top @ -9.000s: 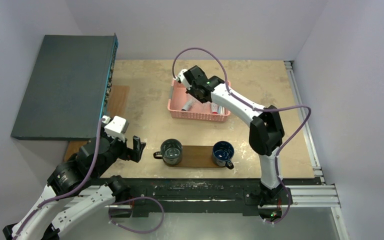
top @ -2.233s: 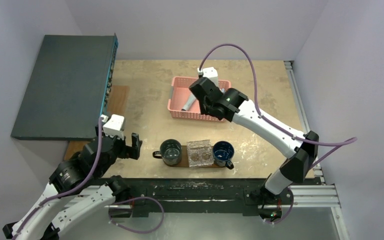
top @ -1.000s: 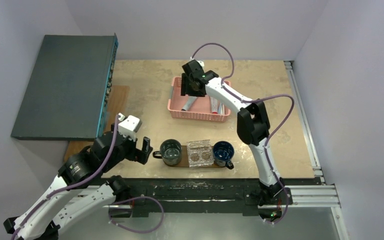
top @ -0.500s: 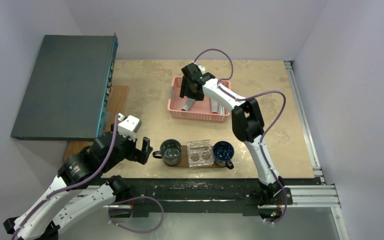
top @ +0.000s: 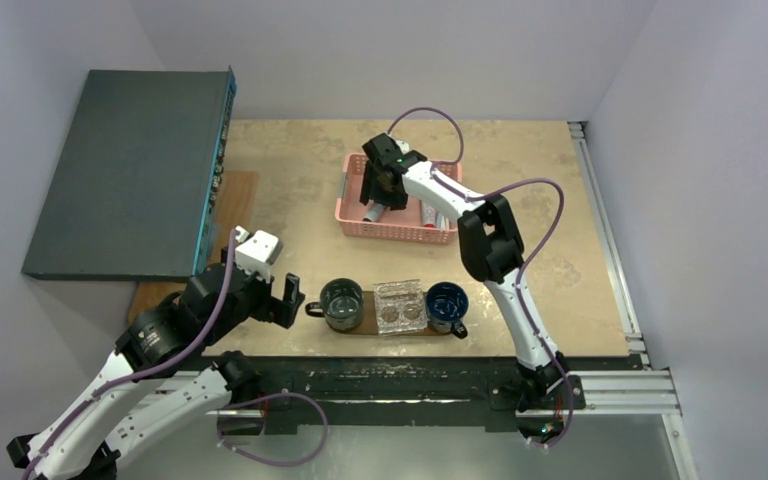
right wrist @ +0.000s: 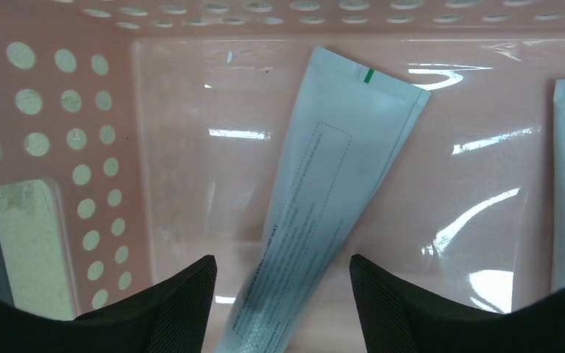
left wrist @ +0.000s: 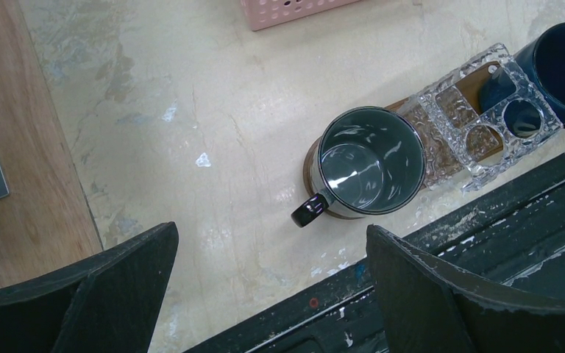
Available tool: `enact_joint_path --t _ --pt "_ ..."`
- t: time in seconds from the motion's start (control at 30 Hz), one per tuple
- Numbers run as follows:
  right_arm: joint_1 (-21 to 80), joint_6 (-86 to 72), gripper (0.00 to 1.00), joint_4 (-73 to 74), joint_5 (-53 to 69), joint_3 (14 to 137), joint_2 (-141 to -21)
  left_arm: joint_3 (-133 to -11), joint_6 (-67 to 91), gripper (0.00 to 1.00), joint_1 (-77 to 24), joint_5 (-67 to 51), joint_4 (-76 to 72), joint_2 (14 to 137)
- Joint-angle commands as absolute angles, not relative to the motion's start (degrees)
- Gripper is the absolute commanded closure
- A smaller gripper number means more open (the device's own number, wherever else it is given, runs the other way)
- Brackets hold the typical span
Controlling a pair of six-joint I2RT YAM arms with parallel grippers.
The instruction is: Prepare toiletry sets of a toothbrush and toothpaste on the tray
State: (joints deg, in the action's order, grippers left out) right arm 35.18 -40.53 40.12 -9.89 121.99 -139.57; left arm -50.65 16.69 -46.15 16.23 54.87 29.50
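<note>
Toothpaste, a flat white plastic tube [right wrist: 324, 198], lies in the pink perforated plastic basket [right wrist: 81, 147] directly under my right gripper [right wrist: 283, 301], jaws apart astride it; its length runs ahead, slightly slanted.

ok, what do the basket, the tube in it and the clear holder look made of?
Basket: glossy pink plastic, punched holes, sharp glare.
Tube: matte white plastic or laminate, probably; crimped flat end.
Holder: clear pebbled acrylic or glass; cannot tell which.
</note>
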Motion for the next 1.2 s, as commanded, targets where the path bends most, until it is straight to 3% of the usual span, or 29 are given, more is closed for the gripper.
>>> enact_joint_path --t 0.0,0.17,0.4,0.83,1.17 --pt "34.86 -40.92 0.32 40.26 -9.45 121.66 -138.43 -50.27 15.47 0.0 -45.98 17.05 52.67 29.4" --pt "34.89 -39.61 0.43 41.44 -10.21 123.15 -139.66 -50.27 15.51 0.0 -45.97 17.54 52.75 29.19" --pt "34.26 -37.77 0.67 40.63 -10.32 120.95 -137.87 -50.32 15.58 0.0 -45.97 18.02 52.86 29.28" --pt "34.24 -29.98 0.79 31.64 -9.97 116.96 -127.28 -51.71 15.47 0.0 -45.99 17.1 52.08 32.62" --pt "34.3 -27.65 0.79 23.03 -11.75 107.0 -113.75 -58.94 16.55 0.0 -45.97 12.62 47.28 39.44"
